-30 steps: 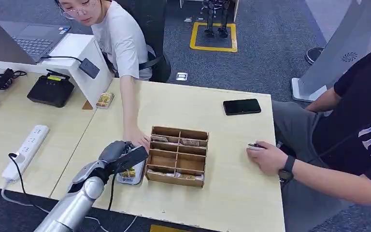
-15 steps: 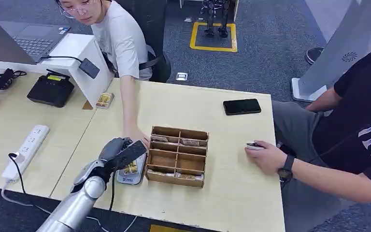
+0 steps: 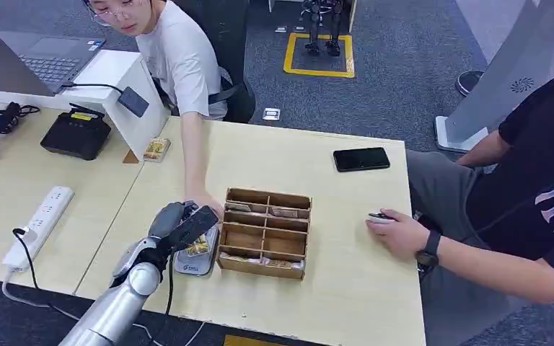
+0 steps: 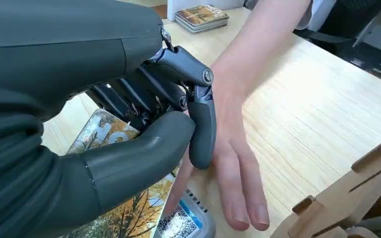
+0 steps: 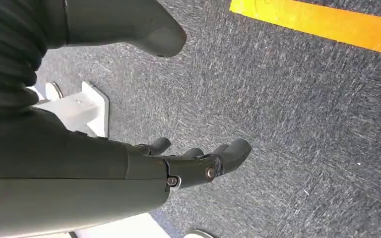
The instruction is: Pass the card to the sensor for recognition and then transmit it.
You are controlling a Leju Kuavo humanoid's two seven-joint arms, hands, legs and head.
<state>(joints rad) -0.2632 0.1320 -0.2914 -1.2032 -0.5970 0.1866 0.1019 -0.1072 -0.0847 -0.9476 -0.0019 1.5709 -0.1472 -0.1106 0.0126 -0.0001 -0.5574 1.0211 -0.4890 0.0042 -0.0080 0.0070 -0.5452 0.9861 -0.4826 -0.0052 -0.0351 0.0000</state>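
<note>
My left hand holds a card printed with yellow autumn trees, low over a small grey sensor near the table's front edge. In the left wrist view the thumb and curled fingers close around the card, and the sensor with a QR label peeks out beneath it. A person's hand lies flat on the table beside the sensor, close to my fingers. My right hand hangs over the carpet with its thumb apart from its fingers, holding nothing.
A wooden compartment box with several cards stands just right of the sensor. A stack of cards and a black device sit at the back left, a phone at the back right. A second person's hand rests at the right.
My left hand has shifted a little away from the front edge, and the card has moved with it across the sensor. Both people's hands stay where they were.
</note>
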